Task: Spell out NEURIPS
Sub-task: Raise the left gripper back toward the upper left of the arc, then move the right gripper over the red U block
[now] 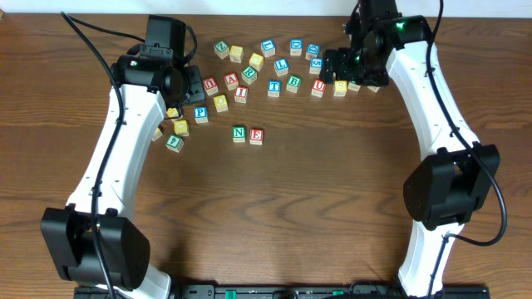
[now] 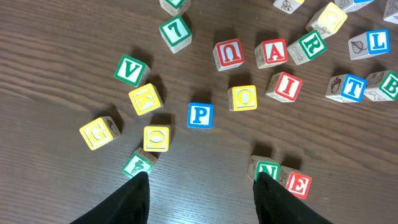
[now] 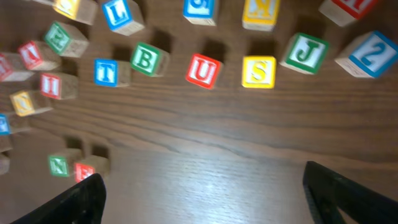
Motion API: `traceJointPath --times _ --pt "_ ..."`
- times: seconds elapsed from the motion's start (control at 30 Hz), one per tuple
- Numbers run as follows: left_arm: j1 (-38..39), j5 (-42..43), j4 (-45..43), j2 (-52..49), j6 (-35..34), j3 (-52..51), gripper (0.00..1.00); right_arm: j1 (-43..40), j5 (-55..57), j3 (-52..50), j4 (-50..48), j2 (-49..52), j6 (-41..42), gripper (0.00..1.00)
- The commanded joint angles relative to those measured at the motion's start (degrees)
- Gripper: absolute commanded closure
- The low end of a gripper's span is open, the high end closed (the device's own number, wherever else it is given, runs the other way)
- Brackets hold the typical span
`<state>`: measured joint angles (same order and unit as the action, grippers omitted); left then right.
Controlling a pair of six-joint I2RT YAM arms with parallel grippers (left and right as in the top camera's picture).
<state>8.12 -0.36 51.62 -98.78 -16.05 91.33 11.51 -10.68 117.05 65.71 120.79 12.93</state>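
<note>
My left gripper (image 2: 202, 180) stands open, empty; right gripper (image 3: 204, 177) wide, empty. Green N block (image 1: 239, 134) and red E block (image 1: 256, 135) stand slightly apart mid-table (image 1: 316, 208). Red U block (image 1: 318, 86) and blue P block (image 1: 200, 113) sit nearer the far edge.

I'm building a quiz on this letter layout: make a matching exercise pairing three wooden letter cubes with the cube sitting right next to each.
Things:
1. green N wooden cube
2. blue P wooden cube
3. blue T wooden cube

Neighbours:
a. green B wooden cube
b. red E wooden cube
c. yellow O wooden cube

Pairs: 1-b; 2-c; 3-a
</note>
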Motion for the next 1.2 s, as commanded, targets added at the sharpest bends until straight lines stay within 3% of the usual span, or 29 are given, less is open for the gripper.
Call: traceJointPath --times 0.0,0.63,0.93,1.17 --pt "-0.2 -0.5 0.2 0.7 1.4 1.2 0.47 1.0 -2.4 1.0 -1.8 -2.2 1.8 0.1" --pt "-0.2 -0.5 0.2 0.7 1.4 -0.5 0.47 10.1 12.1 1.0 -5.8 -1.7 8.1 0.11" --pt "-0.2 -0.5 0.2 0.7 1.2 -0.5 0.47 10.3 19.1 -1.0 -7.5 -1.5 15.9 0.25" --pt "-0.2 -0.5 0.2 0.7 1.2 -0.5 0.47 10.3 19.4 -6.8 -14.6 -1.4 16.0 0.34"
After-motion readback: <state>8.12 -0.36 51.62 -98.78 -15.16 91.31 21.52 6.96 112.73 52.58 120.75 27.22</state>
